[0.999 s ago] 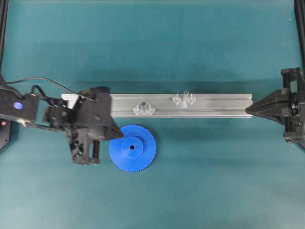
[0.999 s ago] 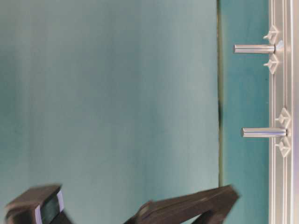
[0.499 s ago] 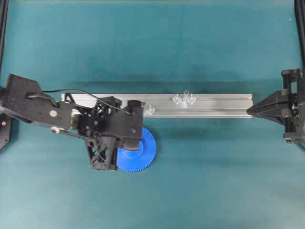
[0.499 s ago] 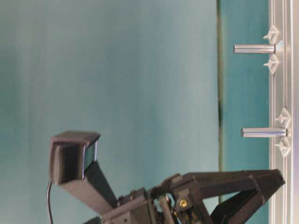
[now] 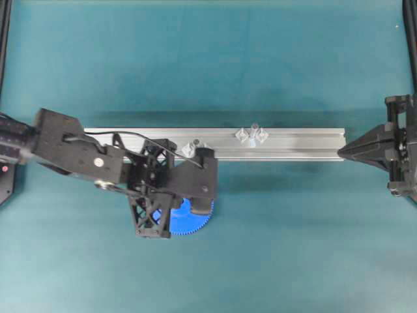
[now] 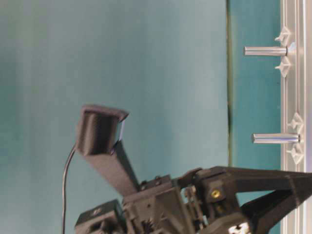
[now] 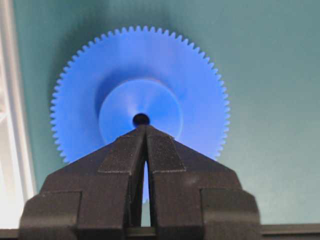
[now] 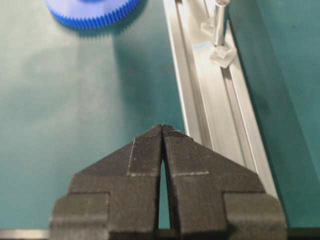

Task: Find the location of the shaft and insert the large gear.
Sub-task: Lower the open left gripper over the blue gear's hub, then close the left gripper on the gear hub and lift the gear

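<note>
The large gear is a flat blue toothed disc lying on the teal mat just in front of the rail; my left arm covers most of it. In the left wrist view my left gripper is shut and holds nothing. Its tips point down over the raised hub of the large gear, right at the centre hole. The shaft, a thin silvery pin between two translucent diamond pieces, stands upright on the rail, to the right of the gear. My right gripper is shut at the rail's right end, with the shaft ahead of it.
A long aluminium rail runs left to right across the mat. A second pin with similar translucent pieces stands on it beside my left arm. Black frame posts stand at the left and right borders.
My left arm has swung to the right and come over the large gear, covering most of it. The second pin shows again. My right arm has not moved.
</note>
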### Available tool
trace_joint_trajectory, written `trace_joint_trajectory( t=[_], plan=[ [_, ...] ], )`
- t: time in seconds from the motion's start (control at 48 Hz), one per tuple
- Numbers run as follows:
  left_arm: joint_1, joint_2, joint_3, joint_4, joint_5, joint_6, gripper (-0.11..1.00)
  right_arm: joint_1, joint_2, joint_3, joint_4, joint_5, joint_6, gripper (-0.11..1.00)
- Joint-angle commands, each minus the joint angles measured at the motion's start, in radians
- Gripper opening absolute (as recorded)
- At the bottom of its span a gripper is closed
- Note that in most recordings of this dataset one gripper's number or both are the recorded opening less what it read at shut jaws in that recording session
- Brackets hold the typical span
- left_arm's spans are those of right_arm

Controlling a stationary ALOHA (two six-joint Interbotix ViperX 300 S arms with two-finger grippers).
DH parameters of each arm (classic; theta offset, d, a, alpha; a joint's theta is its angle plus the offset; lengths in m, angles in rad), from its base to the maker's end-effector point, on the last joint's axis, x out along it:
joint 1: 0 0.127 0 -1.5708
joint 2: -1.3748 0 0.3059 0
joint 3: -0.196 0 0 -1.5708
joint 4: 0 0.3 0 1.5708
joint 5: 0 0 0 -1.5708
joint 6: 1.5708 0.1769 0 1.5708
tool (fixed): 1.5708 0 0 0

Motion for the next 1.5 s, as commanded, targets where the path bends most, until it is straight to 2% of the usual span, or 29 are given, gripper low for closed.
trace_joint_trajectory(
  t=[0.0, 0.354, 0.957, 1.061, 1.165, 1.353, 1.415, 1.478],
  plan=[
    [-0.008, -0.005, -0.038, 0.003, 0.008, 0.002, 0.01, -0.002, 0.005, -0.011, -0.002, -0.006, 0.009, 0.02],
    [-0.008, 0.049, -0.110, 0.003, 0.130, 0.006, 0.01, -0.002, 0.000, -0.008, -0.006, -0.009, 0.009, 0.02],
    [-0.008, 0.067, -0.123, 0.003, 0.149, 0.003, 0.01, -0.005, -0.018, -0.002, -0.006, -0.006, 0.009, 0.02],
    [-0.008, 0.071, -0.121, 0.003, 0.143, 0.000, 0.05, -0.005, -0.021, -0.002, -0.006, -0.005, 0.011, 0.02],
    [-0.008, 0.071, -0.120, 0.003, 0.141, -0.003, 0.19, -0.005, -0.021, -0.002, -0.006, -0.005, 0.011, 0.02],
    [-0.008, 0.077, -0.118, 0.003, 0.133, -0.014, 0.72, -0.005, -0.021, -0.002, -0.006, -0.005, 0.011, 0.02],
    [-0.006, 0.077, -0.123, 0.002, 0.133, -0.025, 0.86, -0.005, -0.021, 0.000, -0.006, -0.005, 0.009, 0.02],
    [-0.006, 0.080, -0.123, 0.003, 0.135, -0.026, 0.94, -0.003, -0.021, 0.000, -0.006, -0.005, 0.011, 0.02]
  ],
)
